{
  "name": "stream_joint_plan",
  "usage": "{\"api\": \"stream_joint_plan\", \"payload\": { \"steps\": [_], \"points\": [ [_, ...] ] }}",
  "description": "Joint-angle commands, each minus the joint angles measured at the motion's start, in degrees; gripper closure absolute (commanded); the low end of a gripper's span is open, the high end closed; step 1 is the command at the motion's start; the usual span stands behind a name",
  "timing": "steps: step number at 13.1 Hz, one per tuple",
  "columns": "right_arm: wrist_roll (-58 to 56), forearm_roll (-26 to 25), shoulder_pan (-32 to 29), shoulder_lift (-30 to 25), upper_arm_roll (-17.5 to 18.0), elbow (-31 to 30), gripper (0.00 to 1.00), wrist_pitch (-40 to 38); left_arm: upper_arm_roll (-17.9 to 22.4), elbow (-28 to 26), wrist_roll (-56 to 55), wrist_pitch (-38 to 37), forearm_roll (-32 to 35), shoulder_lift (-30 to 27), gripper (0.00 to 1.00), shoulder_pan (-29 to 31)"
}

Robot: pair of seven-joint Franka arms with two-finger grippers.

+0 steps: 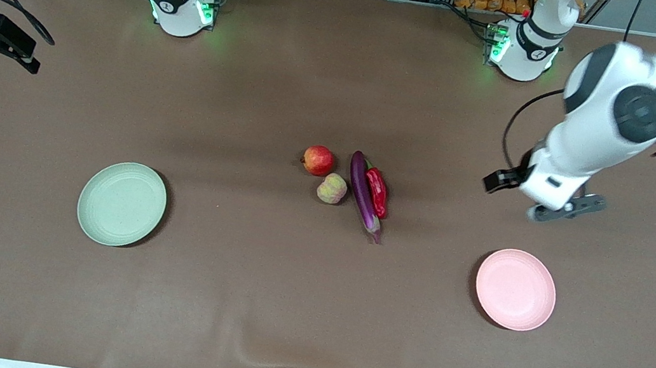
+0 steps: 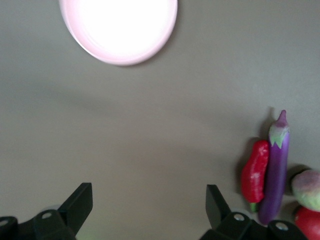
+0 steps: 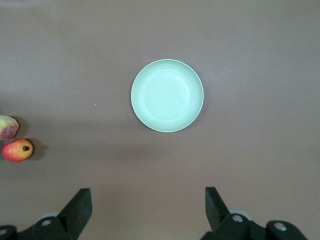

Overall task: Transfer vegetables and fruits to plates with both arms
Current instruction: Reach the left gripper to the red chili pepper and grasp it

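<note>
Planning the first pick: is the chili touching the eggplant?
Touching. The front view shows the chili pressed along the eggplant with no cloth between them; the left wrist view shows the same side-by-side contact.

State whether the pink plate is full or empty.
Empty: the pink plate shows only its bare surface, and all the produce lies on the table.

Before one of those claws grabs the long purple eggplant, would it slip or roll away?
Probably somewhat slippery: the eggplant looks glossy and narrow. It may roll sideways if nudged, though the red chili lying against it could block that side. It looks stiff rather than floppy, so a grip near the middle likely lifts it level.
</note>
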Motion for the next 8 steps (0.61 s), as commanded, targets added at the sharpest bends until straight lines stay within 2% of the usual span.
{"api": "stream_joint_plan", "payload": {
  "steps": [1, 4, 8],
  "points": [
    [0.6, 1.0, -0.5, -0.3, 0.2, -0.2, 0.0, 0.2, -1.1, 1.3, -11.0, 5.8, 0.8, 7.8, 0.0, -4.7],
    [0.6, 1.0, -0.5, -0.3, 0.2, -0.2, 0.0, 0.2, -1.0, 1.3, -12.8, 13.1, 0.8, 15.7, 0.0, -8.5],
    [0.5, 1.0, -0.5, -0.3, 0.2, -0.2, 0.0, 0.2, -0.8, 1.9, -16.3, 23.9, 1.0, 21.9, 0.0, -12.5]
  ]
}}
